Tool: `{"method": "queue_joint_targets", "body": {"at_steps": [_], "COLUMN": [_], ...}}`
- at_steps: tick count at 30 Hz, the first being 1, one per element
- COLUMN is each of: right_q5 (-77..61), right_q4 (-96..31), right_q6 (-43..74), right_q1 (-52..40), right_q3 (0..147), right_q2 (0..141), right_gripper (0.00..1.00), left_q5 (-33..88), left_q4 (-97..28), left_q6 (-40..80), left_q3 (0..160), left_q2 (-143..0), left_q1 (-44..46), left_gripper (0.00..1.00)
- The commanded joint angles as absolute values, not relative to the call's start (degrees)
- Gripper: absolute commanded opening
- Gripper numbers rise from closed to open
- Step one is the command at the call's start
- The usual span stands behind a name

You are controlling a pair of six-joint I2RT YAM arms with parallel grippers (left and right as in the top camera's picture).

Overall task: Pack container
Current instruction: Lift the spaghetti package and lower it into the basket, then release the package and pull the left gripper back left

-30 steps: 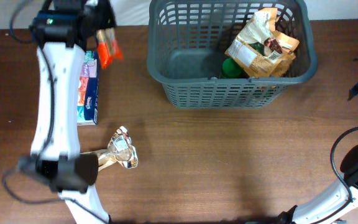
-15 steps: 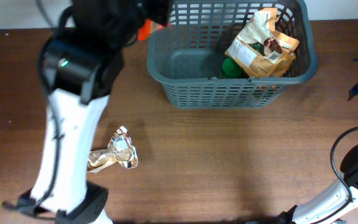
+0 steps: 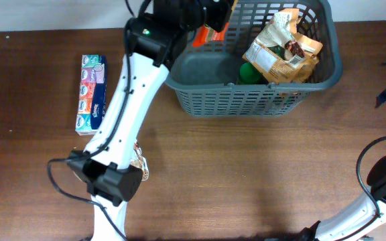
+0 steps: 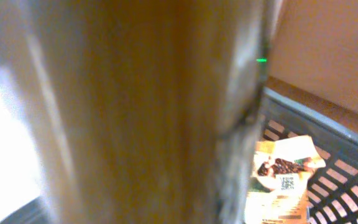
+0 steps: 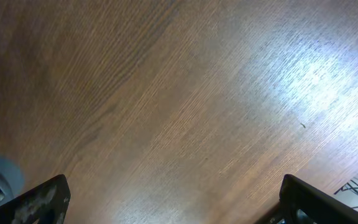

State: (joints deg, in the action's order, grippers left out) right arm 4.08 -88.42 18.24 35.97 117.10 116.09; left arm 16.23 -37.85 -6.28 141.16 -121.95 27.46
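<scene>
left gripper (image 3: 213,25), clamped on orange packet (image 3: 198,38), just swung from tabletop (image 3: 246,167) to over basket (image 3: 246,100). drop next, probably. right gripper (image 5: 176,202) apart, idle.

— Overhead looks evenly lit and sharp; only soft shadows lie on the table (image 3: 246,174) beside the container (image 3: 246,100).
— The left wrist view is poor: an orange-brown blur, perhaps something too near the lens, covers all but the right side, where the basket shows, with white washout at the left edge.
— And the right wrist?
— Crisp wood grain, a bright glare patch upper right, dim toward the upper left.
</scene>
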Motion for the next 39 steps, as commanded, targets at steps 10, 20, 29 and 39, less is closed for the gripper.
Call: {"method": "queue_joint_targets", "body": {"at_steps": [10,20,29,39], "right_q5": [4.56,4.56,4.56,4.56], "right_q4": [-88.44,-88.44,-88.44,-88.44], "right_q6": [18.94,18.94,18.94,18.94], "right_q1": [36.03,36.03,36.03,36.03], "right_q3": [116.77,116.77,116.77,116.77], "right_q2": [115.87,115.87,115.87,115.87], "right_gripper": [0.99,0.99,0.99,0.99], "left_q5": [18.68,17.56,17.61,17.67], "left_q4": [-38.11,-42.72,-46.13,-45.01], "left_q6": [-6.98,-6.98,-6.96,-6.98], "left_q3": [142.47,142.34,142.34,147.87], "left_q2": [-130.82,-136.44,-137.58,-136.55], "left_q1": [29.26,29.08,29.08,27.92], "left_gripper": [0.02,0.02,0.32,0.99]}}
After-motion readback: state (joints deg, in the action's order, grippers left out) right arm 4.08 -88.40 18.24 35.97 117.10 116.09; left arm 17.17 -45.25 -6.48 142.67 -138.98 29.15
